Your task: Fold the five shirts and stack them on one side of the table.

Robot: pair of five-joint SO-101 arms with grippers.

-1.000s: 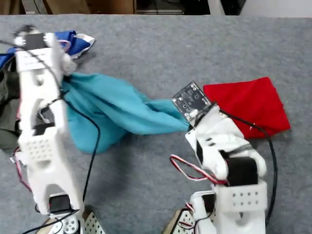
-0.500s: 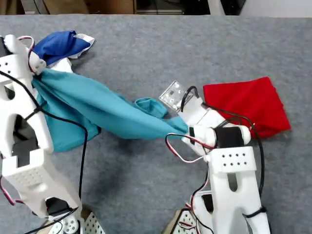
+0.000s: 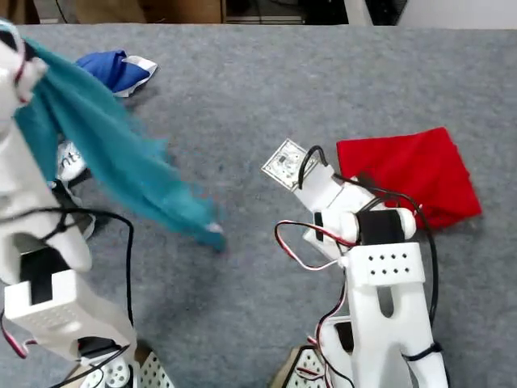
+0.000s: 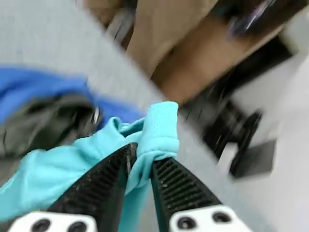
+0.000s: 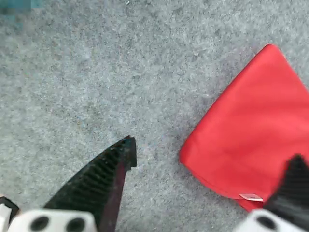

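While left end effector (image 4: 141,157) pinches teal shirt (image 3: 121,170) | right end effector (image 5: 212,150) spread | blue shirt (image 3: 113,71) half-hidden

the right gripper (image 5: 212,150) gapes wide over the grey table (image 5: 96,72), a folded red shirt (image 5: 251,130) on the table by its right jaw.
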